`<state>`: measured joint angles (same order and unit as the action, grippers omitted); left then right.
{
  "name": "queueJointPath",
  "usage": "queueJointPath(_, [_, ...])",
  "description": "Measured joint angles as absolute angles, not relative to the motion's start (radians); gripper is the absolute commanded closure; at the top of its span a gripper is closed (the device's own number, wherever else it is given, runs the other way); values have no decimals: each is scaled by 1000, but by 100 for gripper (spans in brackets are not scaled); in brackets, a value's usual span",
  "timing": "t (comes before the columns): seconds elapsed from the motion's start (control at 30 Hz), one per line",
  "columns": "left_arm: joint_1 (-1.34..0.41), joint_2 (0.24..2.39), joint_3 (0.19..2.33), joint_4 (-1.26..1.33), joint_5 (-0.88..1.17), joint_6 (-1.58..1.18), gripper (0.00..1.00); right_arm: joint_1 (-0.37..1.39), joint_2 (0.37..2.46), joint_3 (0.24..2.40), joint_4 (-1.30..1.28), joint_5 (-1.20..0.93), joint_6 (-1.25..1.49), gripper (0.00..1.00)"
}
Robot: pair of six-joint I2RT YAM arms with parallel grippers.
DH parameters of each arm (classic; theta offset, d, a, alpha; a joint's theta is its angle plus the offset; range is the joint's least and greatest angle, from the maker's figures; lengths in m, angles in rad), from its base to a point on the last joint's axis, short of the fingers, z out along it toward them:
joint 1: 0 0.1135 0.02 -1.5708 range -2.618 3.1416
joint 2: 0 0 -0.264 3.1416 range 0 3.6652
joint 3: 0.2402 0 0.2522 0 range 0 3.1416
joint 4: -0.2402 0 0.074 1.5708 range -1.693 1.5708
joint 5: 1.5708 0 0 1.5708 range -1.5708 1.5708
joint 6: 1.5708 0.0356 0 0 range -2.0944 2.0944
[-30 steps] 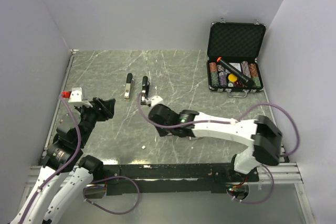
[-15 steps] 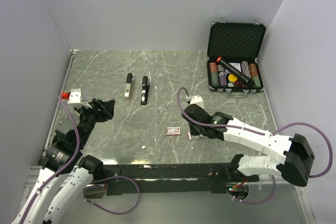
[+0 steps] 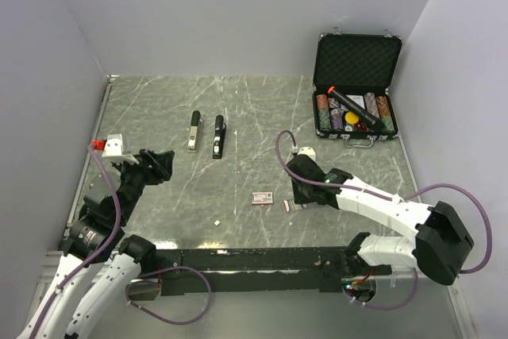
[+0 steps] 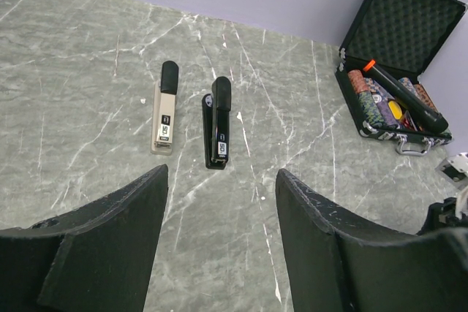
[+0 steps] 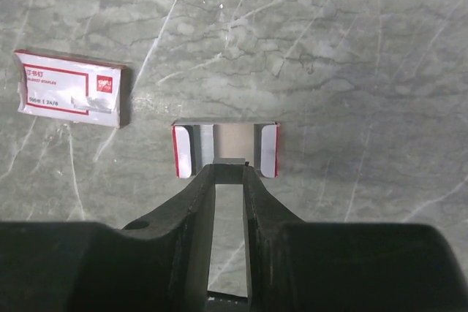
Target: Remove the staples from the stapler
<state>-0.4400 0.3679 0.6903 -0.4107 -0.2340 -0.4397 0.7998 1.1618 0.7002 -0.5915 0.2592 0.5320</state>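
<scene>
the stapler (image 4: pixel 218 123) lies flat on the marbled table (image 3: pixel 262 109), left of centre toward the far side, black, its two arms side by side. a cream-bodied stapler (image 4: pixel 162 116) lies just to its left, not touching. the left gripper (image 4: pixel 219 180) hangs well short of both, fingers spread wide and empty. nearer the front right, the right gripper (image 5: pixel 228 172) has its fingers drawn close, a thin gap between them. its tips are at the near edge of a small open tray (image 5: pixel 225 140) with red-and-white ends, where a short grey strip (image 5: pixel 228 158), possibly staples, sits. whether that strip is clamped cannot be told. a red-and-white box (image 5: pixel 69 98) lies left of the tray. an open case (image 3: pixel 357 61) stands in the far right corner.
</scene>
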Motion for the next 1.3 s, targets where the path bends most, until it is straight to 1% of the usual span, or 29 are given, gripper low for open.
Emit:
queueJointPath(0.53, [-440, 368, 690, -412, -234, -440, 34, 774, 1216, 653, -508, 192, 517, 86])
queueJointPath(0.9, [-440, 368, 690, -413, -234, -440, 34, 774, 1220, 627, -500, 191, 529, 85])
queueJointPath(1.3, [-440, 368, 690, -414, -234, -440, 34, 763, 1283, 628, -471, 189, 527, 84])
